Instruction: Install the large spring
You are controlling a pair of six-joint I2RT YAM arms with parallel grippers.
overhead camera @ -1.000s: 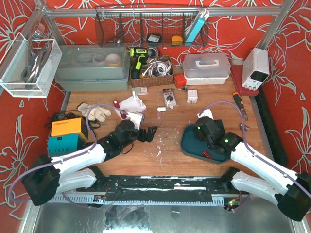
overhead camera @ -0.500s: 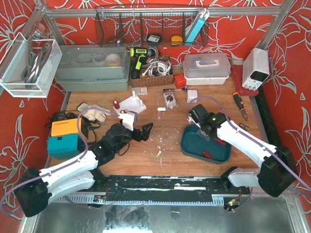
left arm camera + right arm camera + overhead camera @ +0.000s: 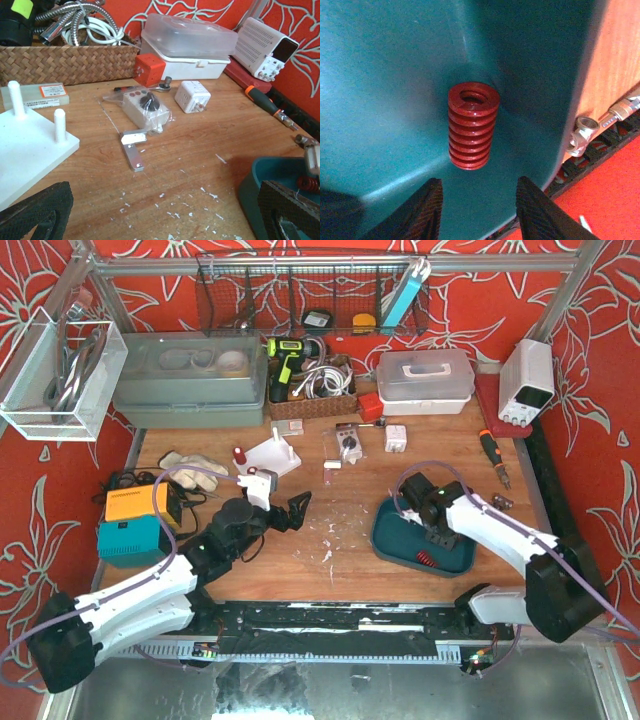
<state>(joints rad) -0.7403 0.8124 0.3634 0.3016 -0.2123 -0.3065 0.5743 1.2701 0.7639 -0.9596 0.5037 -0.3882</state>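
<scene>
Large spring (image 3: pixel 473 125), red, sits inside the teal tray (image 3: pixel 380 90), tucked against the bend where floor meets wall, its open end turned to the wrist camera. Past the tray's wall lie bare wood and some metal fittings (image 3: pixel 580 132). Nothing stands between the spring and the right gripper (image 3: pixel 480 210), whose two fingers are spread apart just short of it, one to each side, touching and holding nothing.

The left gripper (image 3: pixel 162 210) hangs over the table with its pads far apart and nothing between them. Ahead of it are the white peg base (image 3: pixel 30 145), a metal bracket (image 3: pixel 132 147), a bagged part (image 3: pixel 145 107), a white cube (image 3: pixel 192 96) and a screwdriver (image 3: pixel 265 102).

From above, the right arm's wrist covers the large spring, so only the wrist views show it. The overhead view does show another red spring (image 3: pixel 425 560) nearer the tray's front edge, and the peg base well apart from the tray, on the left half.
</scene>
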